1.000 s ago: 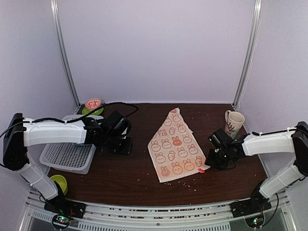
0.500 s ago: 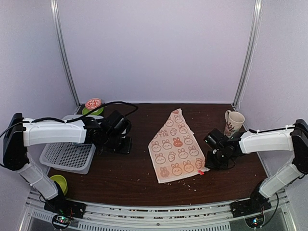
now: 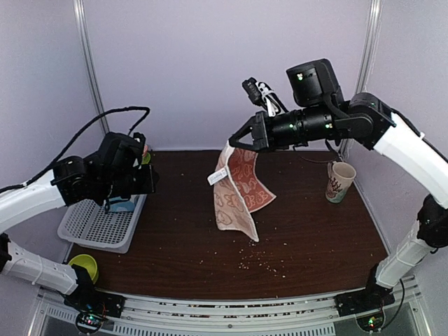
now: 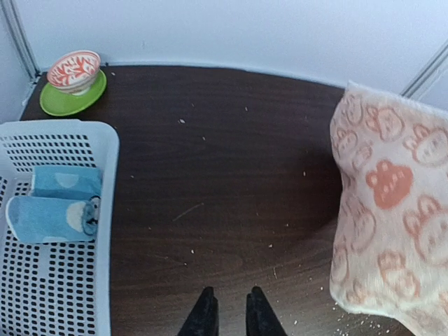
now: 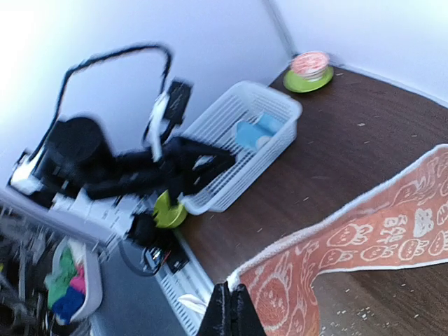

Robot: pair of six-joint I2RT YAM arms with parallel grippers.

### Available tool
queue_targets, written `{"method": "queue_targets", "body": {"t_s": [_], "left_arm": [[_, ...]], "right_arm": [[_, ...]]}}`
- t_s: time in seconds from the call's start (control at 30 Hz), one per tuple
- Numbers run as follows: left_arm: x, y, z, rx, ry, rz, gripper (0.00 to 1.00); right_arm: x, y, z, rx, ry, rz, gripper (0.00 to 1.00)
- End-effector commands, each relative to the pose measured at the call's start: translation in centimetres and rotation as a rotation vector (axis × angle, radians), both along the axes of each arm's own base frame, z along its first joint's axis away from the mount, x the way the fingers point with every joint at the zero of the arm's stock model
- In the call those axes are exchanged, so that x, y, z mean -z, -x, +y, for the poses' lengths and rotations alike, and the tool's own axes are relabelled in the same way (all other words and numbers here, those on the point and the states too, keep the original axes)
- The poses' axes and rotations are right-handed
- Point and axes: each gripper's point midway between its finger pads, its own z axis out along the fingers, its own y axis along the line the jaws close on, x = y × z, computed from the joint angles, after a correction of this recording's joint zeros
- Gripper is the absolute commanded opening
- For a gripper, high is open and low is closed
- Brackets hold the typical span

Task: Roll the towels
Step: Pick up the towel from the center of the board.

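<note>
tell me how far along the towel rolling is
Done, it seems: the blue towel sits bundled in the white basket. In hand: the right pincer is shut on a corner of the rabbit towel, which hangs unrolled over the table. To do: laying it flat and rolling it.

Your rabbit towel: cream w/ orange rabbit prints, a few solid orange. Its other face reads orange w/ cream rabbits and a cream edge. Blue towel: lt blue w/ pale circles. Basket: white, perforated all over. Counter: dk brown wood grain, pale specks. Bowl: white w/ red-orange pattern, on a lime-green plate. Mug: cream, dk red motif. Left arm and right arm: white links, black joints.
</note>
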Motion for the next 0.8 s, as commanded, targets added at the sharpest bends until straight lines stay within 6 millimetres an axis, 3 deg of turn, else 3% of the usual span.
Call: {"method": "queue_targets", "body": {"t_s": [0.0,0.13,0.3,0.4,0.53,0.77], "left_arm": [[-2.4,0.6,4.0,-0.139,0.032,-0.101,0.16],[-3.6,0.7,5.0,-0.152,0.023,-0.155,0.17],[-3.5,-0.1,4.1,-0.112,-0.049,-0.160,0.20],[-2.3,-1.0,1.3,-0.009,-0.056,-0.136,0.24],[0.8,-2.2,-3.3,0.141,-0.058,-0.053,0.43],[7.5,-5.3,-11.2,0.297,-0.069,0.137,0.45]], "right_arm": [[-0.3,6.2,-1.7,-0.203,0.030,-0.031,0.00],[5.0,3.0,-10.1,0.047,0.148,0.005,0.00],[3.5,4.0,-16.8,0.187,0.141,-0.085,0.00],[4.4,5.2,-18.3,0.179,0.185,-0.081,0.00],[7.9,5.8,-19.7,0.214,0.240,-0.023,0.00],[13.8,6.0,-21.2,0.284,0.305,0.047,0.00]]}}
